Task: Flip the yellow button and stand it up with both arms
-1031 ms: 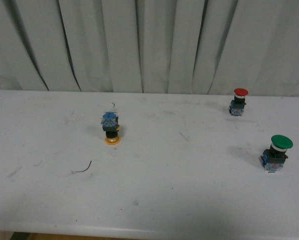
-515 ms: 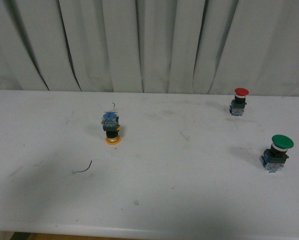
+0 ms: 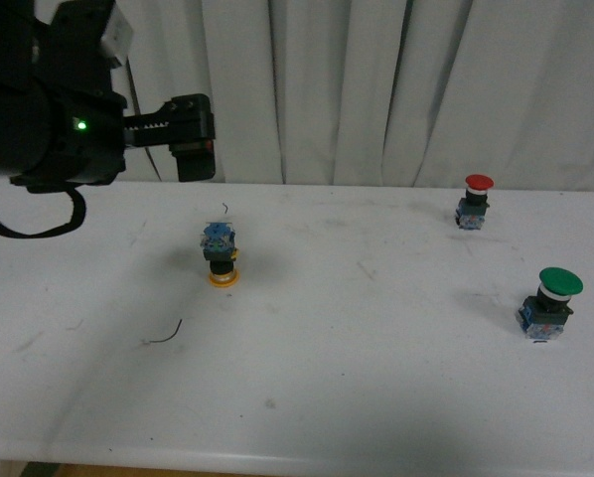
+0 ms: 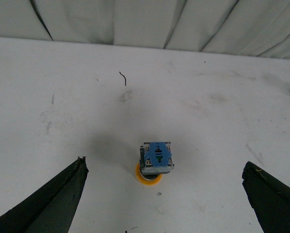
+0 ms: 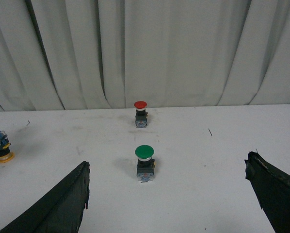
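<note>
The yellow button (image 3: 221,256) rests upside down on the white table (image 3: 376,338), its yellow cap on the surface and its blue contact block on top. From the upper left of the front view my left arm (image 3: 49,99) reaches in above the table, behind and left of the button. In the left wrist view my left gripper (image 4: 163,162) is open, and the yellow button (image 4: 156,162) sits on the table between its two black fingers (image 4: 62,194), touching neither. My right gripper (image 5: 167,160) is open and empty, and the yellow button (image 5: 0,145) shows far off to its side.
A red-capped button (image 3: 475,202) stands upright at the back right. A larger green-capped button (image 3: 550,303) stands nearer on the right, between the right gripper's fingers in its wrist view (image 5: 145,162). A thin wire scrap (image 3: 165,333) lies front left. Grey curtains (image 3: 307,89) hang behind.
My left arm has come into the front view at the upper left, and its shadow now darkens the table's left side. The three buttons have not moved.
</note>
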